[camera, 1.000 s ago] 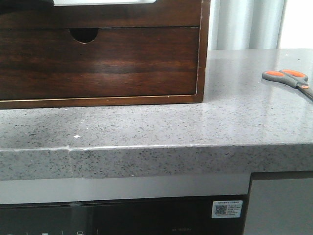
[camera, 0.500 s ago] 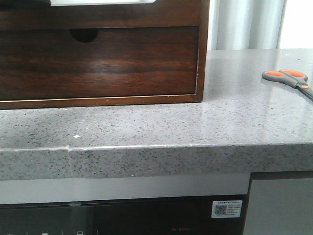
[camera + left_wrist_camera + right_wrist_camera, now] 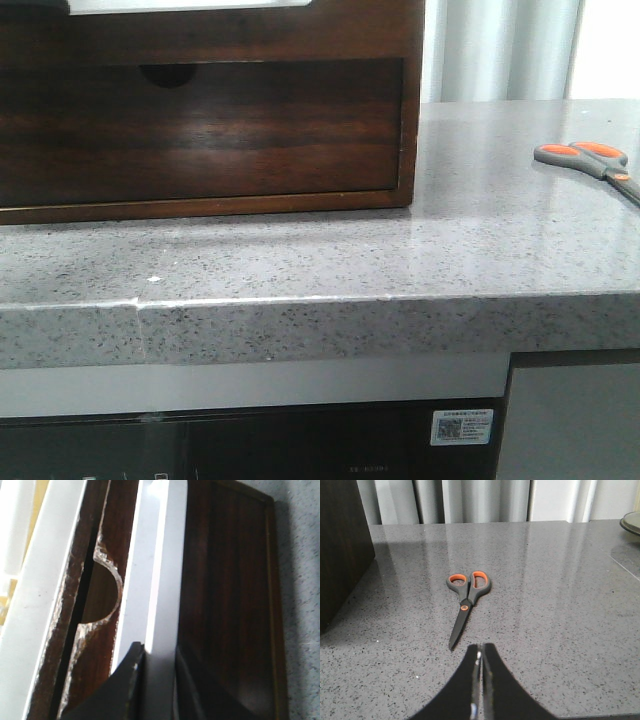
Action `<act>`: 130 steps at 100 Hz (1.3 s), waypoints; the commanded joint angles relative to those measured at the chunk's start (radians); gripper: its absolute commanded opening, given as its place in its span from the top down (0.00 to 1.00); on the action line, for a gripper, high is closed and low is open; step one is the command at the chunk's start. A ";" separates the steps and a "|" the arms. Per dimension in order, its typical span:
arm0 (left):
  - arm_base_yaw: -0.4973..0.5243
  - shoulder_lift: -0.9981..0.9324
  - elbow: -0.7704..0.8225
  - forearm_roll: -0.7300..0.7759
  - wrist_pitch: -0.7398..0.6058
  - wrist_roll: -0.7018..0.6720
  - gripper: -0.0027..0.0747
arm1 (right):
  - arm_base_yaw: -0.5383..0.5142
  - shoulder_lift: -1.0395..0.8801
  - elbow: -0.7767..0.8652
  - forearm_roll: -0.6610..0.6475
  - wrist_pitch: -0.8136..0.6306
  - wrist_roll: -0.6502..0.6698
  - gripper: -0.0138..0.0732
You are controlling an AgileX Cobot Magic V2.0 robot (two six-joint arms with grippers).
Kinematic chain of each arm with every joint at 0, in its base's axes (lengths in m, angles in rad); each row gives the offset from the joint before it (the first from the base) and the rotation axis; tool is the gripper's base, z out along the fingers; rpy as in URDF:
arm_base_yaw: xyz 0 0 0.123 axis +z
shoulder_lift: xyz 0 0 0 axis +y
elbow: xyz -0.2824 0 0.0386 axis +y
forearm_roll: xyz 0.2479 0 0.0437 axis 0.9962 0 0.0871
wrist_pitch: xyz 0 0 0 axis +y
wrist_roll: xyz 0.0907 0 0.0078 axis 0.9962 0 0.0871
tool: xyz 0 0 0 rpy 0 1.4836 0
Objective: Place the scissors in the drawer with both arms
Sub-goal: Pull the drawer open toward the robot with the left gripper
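Observation:
The scissors (image 3: 588,158) lie flat on the grey counter at the far right, apart from the cabinet. In the right wrist view the scissors (image 3: 465,597) point their blades at my right gripper (image 3: 481,647), which is shut and empty just short of the blade tip. The drawer (image 3: 200,35) is the upper dark front with a white strip (image 3: 190,5) along its top. In the left wrist view my left gripper (image 3: 159,652) has one finger on each side of that white strip (image 3: 155,580), beside the drawer front (image 3: 225,605). Part of my left gripper shows at the top left edge of the front view.
Below the drawer is a second dark front with a half-round notch (image 3: 165,75), which also shows in the left wrist view (image 3: 102,595). The cabinet's side (image 3: 340,545) stands near the scissors. A pale round object (image 3: 631,522) sits at the counter's far corner. The counter's front edge (image 3: 320,310) drops to an appliance.
The upper drawer front with its white strip has shifted a little toward the camera and left, and now shades the notched front. The scissors have not moved.

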 commanded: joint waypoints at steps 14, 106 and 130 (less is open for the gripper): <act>-0.006 -0.121 0.032 -0.032 -0.049 -0.064 0.96 | 0.002 0.020 -0.034 -0.001 -0.082 -0.006 0.96; -0.006 -0.278 0.079 0.183 -0.013 -0.280 0.71 | 0.002 0.020 -0.034 -0.001 -0.082 -0.006 0.96; -0.006 -0.277 0.079 0.183 -0.041 -0.280 0.56 | 0.002 0.020 -0.034 -0.001 -0.082 -0.006 0.96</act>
